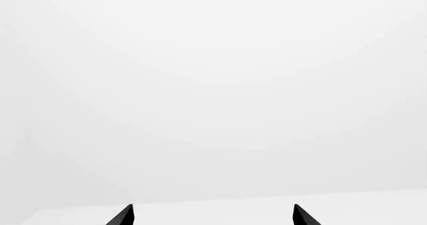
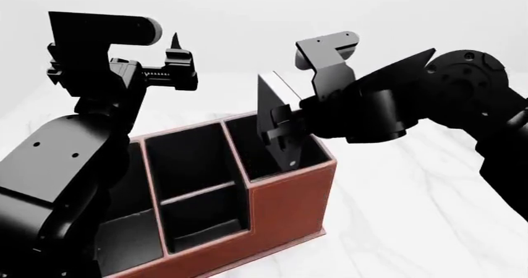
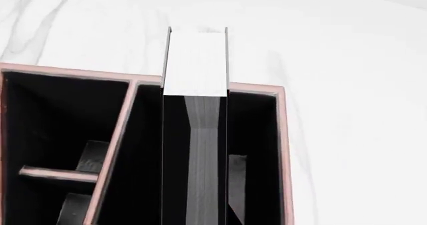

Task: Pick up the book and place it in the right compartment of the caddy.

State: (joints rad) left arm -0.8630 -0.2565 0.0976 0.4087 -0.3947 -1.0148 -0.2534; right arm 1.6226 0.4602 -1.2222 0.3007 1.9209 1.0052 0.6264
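Over right compartment (image 2: 276, 151) of caddy (image 2: 289, 204): my right gripper (image 2: 283, 143) clamps book (image 2: 272, 102) upright. Placing step. Next: lower straight, release. Left gripper (image 1: 212, 216) spread, idle.

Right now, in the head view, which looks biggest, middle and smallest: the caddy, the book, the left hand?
1. The caddy, clearly biggest.
2. The left hand is in the middle.
3. The book looks smallest.

Bright, even, diffuse light is seen in all views, with no glare and no blur. Only faint, soft shadows are cast on the white marble counter (image 2: 396, 191). The left wrist view is almost washed out to white.
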